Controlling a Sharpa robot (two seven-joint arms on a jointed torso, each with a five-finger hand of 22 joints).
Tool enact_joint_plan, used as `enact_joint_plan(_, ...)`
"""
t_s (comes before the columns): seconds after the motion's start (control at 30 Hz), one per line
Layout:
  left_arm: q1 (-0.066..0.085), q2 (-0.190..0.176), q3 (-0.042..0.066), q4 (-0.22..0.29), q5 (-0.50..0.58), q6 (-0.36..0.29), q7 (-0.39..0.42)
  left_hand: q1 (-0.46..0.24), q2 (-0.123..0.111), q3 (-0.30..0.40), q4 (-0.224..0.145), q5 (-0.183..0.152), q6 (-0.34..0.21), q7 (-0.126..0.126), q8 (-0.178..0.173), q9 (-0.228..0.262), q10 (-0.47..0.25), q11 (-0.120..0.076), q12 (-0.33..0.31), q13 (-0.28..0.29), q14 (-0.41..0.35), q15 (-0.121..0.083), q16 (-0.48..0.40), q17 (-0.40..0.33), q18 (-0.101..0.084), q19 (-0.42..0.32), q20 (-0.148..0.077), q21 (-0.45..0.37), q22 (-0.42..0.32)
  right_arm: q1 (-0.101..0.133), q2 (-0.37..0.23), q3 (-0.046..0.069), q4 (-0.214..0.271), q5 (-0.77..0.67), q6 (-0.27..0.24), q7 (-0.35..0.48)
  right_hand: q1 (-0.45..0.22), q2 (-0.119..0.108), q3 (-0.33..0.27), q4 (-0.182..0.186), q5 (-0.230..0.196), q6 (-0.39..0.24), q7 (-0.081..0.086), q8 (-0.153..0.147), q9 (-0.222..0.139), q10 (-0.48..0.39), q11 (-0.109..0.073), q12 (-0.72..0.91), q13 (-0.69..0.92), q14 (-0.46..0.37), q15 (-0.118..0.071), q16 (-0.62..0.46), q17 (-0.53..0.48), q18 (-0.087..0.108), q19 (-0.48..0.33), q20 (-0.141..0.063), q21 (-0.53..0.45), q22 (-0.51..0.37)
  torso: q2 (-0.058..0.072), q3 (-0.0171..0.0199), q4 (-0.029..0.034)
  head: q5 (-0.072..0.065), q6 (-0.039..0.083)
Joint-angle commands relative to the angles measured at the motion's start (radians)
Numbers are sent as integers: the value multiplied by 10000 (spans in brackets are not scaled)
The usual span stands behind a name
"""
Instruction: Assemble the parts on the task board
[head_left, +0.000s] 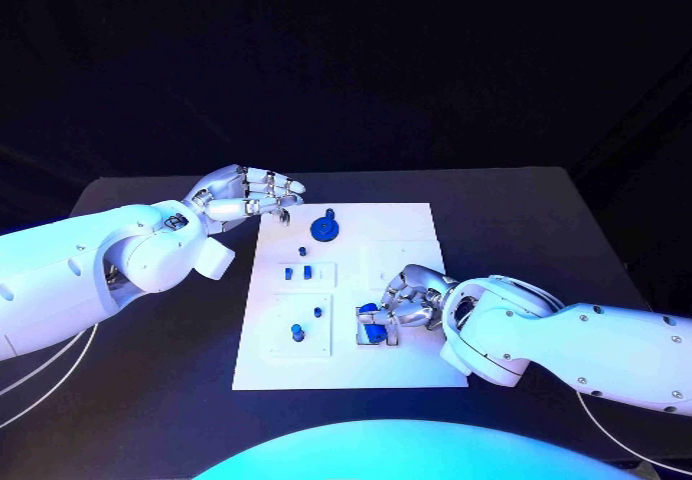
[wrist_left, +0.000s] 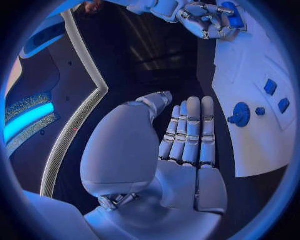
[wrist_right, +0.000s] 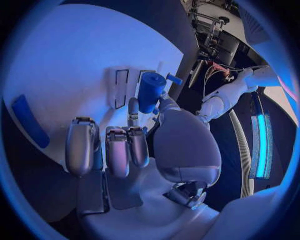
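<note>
Right hand holds a blue part over the task board's near right side.
Its fingers close round the cylinder; the left hand, fingers straight and empty, hovers off the board's far left corner, beside the blue gear.

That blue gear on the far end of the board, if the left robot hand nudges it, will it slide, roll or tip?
The blue gear lies flat on the task board, so it would probably slide rather than roll or tip. It looks like small rigid plastic, likely light. The board looks smooth, so a nudge from the left robot hand may send it skating.
</note>
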Motion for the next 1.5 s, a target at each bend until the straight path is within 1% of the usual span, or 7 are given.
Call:
enact_joint_plan(0.03, 3, 3, 6, 23, 69, 196, 108, -52, 69, 7, 59, 50, -87, 13, 51, -3, -69, -11, 68, -9, -37, -1, -8, -12, 124, 25, 77, -66, -8, -9, 28, 2, -27, -356, 348, -49, -322, -167, -213, 7, -397, -123, 43, 67, -3, 502, 7, -56, 1821, 957, -15, 13, 2214, -139, 374, -15, -63, 2003, -2, 8, -2, 11, 3)
enact_joint_plan(0.27, 3, -9, 6, 24, 69, 190, 106, -52, 69, 7, 59, 50, -87, 13, 51, -3, -69, -11, 68, -9, -37, -1, -8, -12, 124, 25, 77, -66, -8, -10, 20, 2, -57, -563, 386, -65, -1066, -157, -1558, 23, -621, -320, 82, 243, 99, 417, 43, -195, 1732, 954, 16, 5, 2201, -120, 343, 15, -178, 1977, 1, 13, -10, 6, 14)
enact_joint_plan(0.43, 3, -13, 6, 26, 69, 188, 103, -52, 69, 7, 59, 50, -87, 13, 51, -3, -69, -11, 68, -9, -37, -1, -8, -12, 124, 25, 77, -66, -8, -13, -53, 2, 9, -673, 296, -49, -1076, -131, -1559, 21, -628, -330, 84, 247, 101, 413, 44, -201, 1728, 956, 18, 7, 2210, -118, 341, 16, -188, 1975, -4, 14, -10, 11, 5)
enact_joint_plan(0.67, 3, -26, 6, 25, 69, 188, 100, -52, 69, 7, 59, 50, -87, 13, 51, -3, -69, -11, 68, -9, -37, -1, -8, -12, 124, 25, 77, -66, -8, -29, -343, 3, 311, -650, 205, 205, 437, 476, -1090, -58, 568, -439, 69, 323, 115, 447, 31, -184, 1793, 961, 8, 15, 2238, -130, 361, 12, -118, 1994, -2, 16, -9, 20, 7)
enact_joint_plan(1.07, 3, -23, 6, 12, 69, 155, 114, -52, 69, 7, 59, 50, -87, 13, 51, -3, -69, -11, 68, -9, -37, -1, -8, -12, 124, 25, 77, -66, -8, 0, -1500, 26, 970, -341, -524, 752, 1261, 430, -791, -62, 728, -552, 114, 186, 6, 431, 61, -225, 1784, 949, 27, -8, 2180, -115, 334, 17, -224, 1970, -23, 18, -29, -14, 13)
enact_joint_plan(1.2, 2, -21, 5, 24, 69, 156, 134, -52, 69, 7, 59, 50, -87, 13, 51, -3, -69, -11, 68, -9, -37, -1, -8, -12, 124, 25, 77, -66, -8, 114, -2218, 35, 1155, 203, -871, 1290, 1689, 362, -641, -63, 913, -872, 284, -132, -156, 188, 204, -554, 1503, 885, 140, -121, 1894, -8, 140, 100, -903, 1814, -12, 15, -7, -149, 15)
enact_joint_plan(1.5, 0, -45, 4, 6, 91, 118, 160, -35, 74, 10, 71, 52, -97, 16, 60, -2, -83, -9, 87, -12, -52, 0, 0, -15, 126, 42, 79, -99, -31, 6, -3463, 6, 1339, -545, -690, 1448, 2057, 230, -587, -75, 960, -1080, 429, -384, -276, 146, 330, -601, 1467, 898, 253, -103, 1951, -31, 162, 199, -787, 1845, -15, 2, -87, -288, 54)
